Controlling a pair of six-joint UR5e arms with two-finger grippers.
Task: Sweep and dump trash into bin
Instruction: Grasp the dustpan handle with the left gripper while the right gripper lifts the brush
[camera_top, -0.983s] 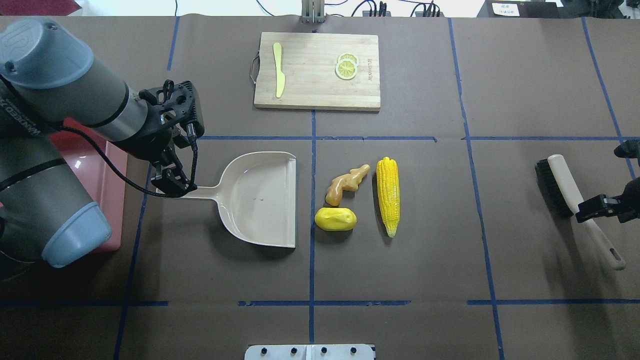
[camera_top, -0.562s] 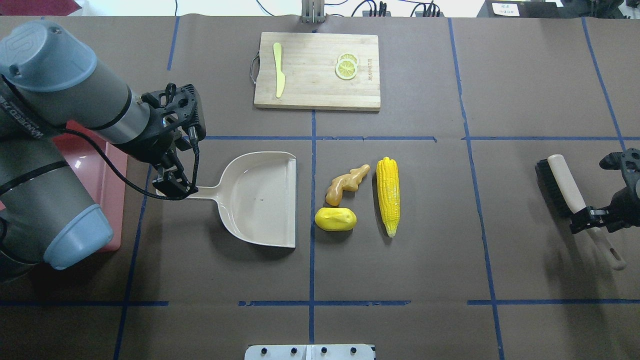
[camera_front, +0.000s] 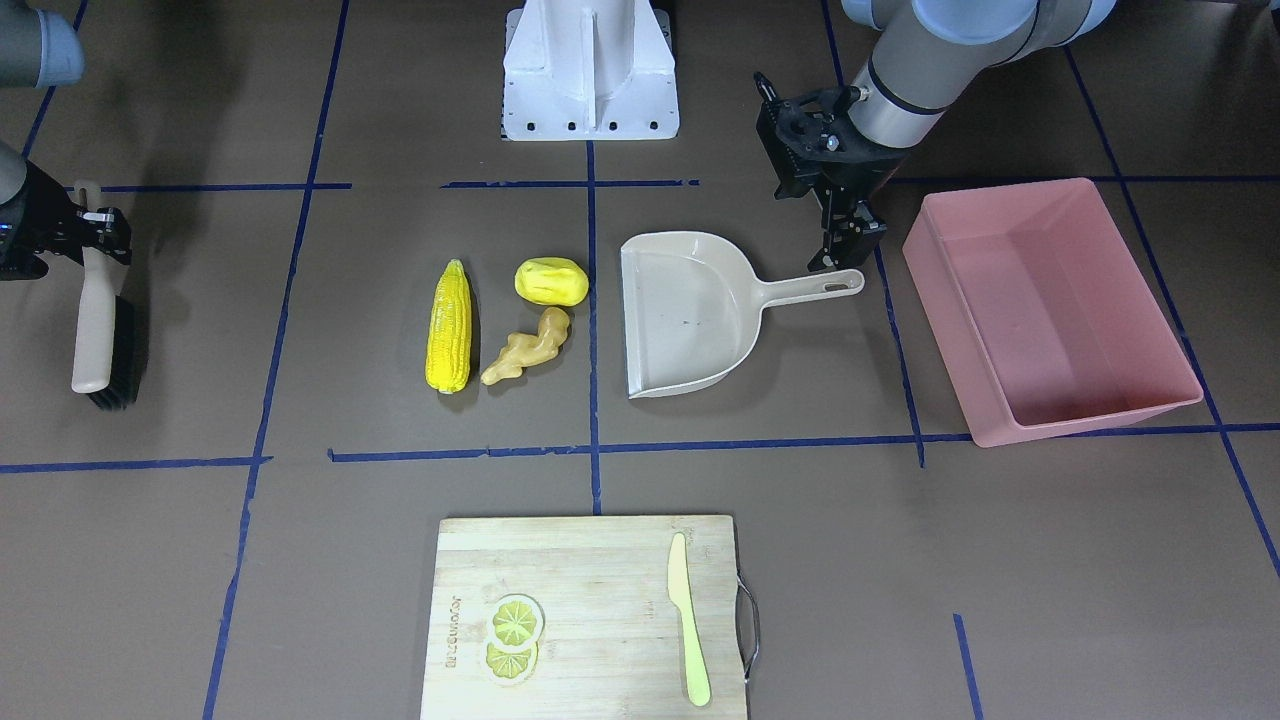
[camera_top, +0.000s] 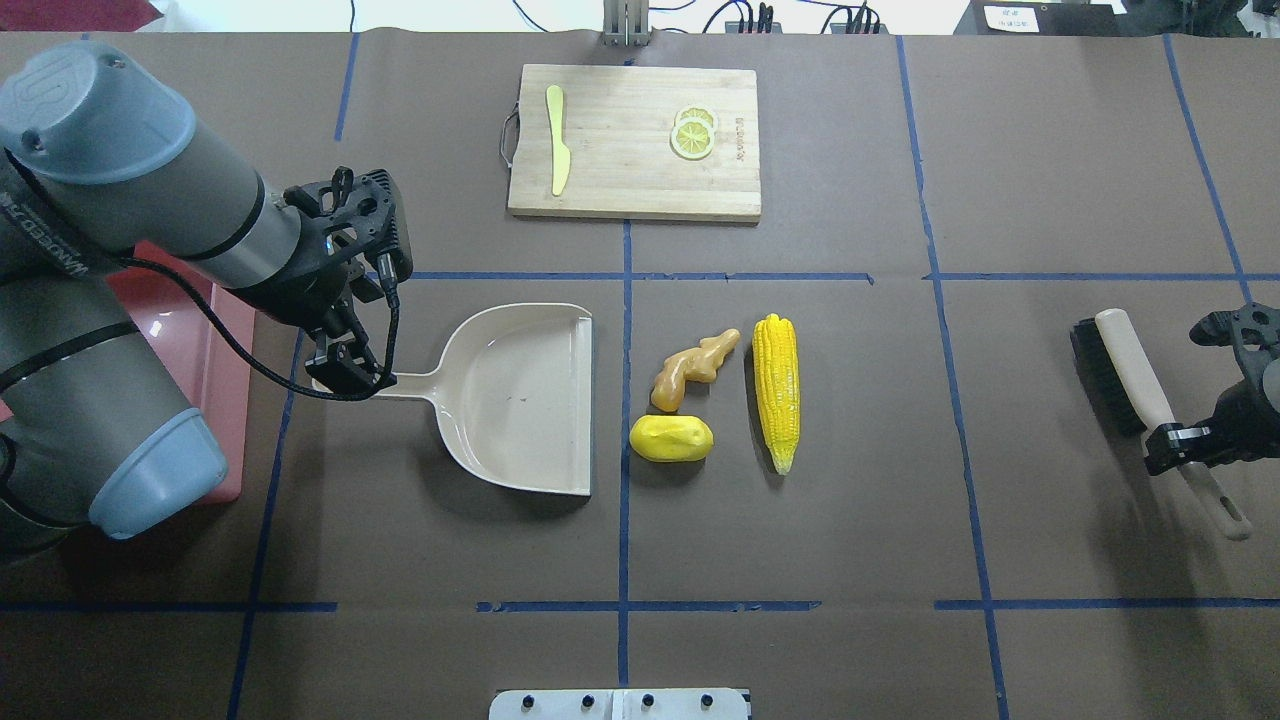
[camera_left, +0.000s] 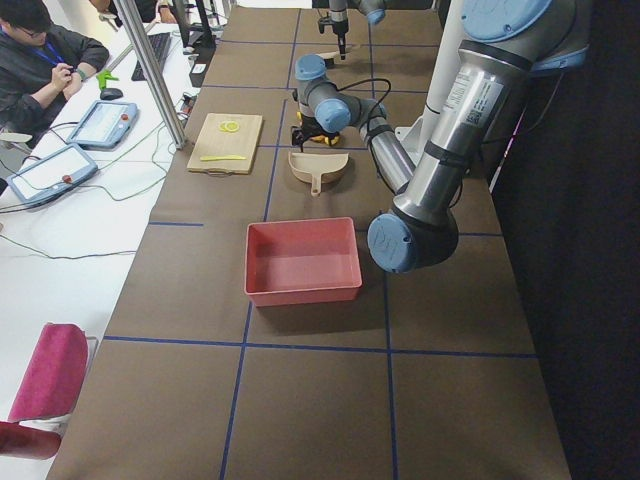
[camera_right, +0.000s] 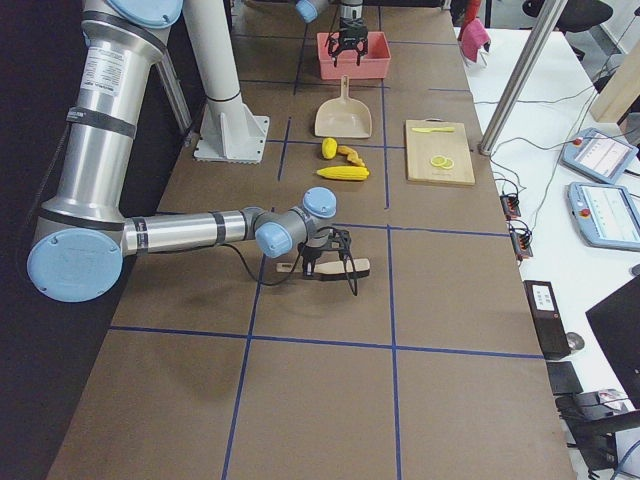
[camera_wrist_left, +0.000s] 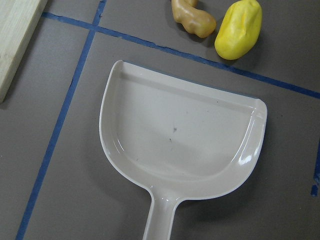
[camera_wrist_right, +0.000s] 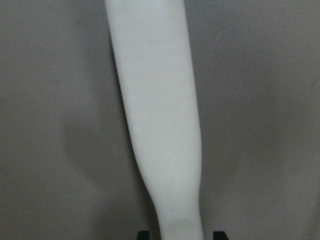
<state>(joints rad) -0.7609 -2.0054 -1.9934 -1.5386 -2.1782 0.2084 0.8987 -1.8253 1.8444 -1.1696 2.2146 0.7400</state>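
At tabletop (camera_top: 850, 520) centre, read from overhead with 12 o'clock pointing away from the robot, the trash lies in a loose cluster, all three pieces resting on the tabletop. Corn (camera_top: 776, 390) lies lengthwise along the 12–6 line. Ginger (camera_top: 690, 368) sits just beside it at 9 o'clock, and potato (camera_top: 671, 438) sits just beside the ginger at 6 o'clock. Dustpan (camera_top: 520, 400) lies flat at 9 o'clock of the cluster, mouth toward the trash, handle pointing to 9 o'clock. Left claw (camera_top: 345, 372) hovers well above the handle's end, wide open and holding nothing. Bin (camera_front: 1100, 420) stands upright at 9 o'clock of the dustpan, apart from it.

Brush (camera_top: 1125, 365) lies well apart at 3 o'clock of the corn, bristles on its 9 o'clock side, handle toward 5 o'clock. Right claw (camera_top: 1180, 447) straddles that handle, narrowly parted: the wrist view shows fingertips (camera_wrist_right: 143, 235) on either side, each with a gap. Board (camera_top: 630, 150), at 12 o'clock, carries knife (camera_top: 557, 140) and lemon slices (camera_top: 693, 135).
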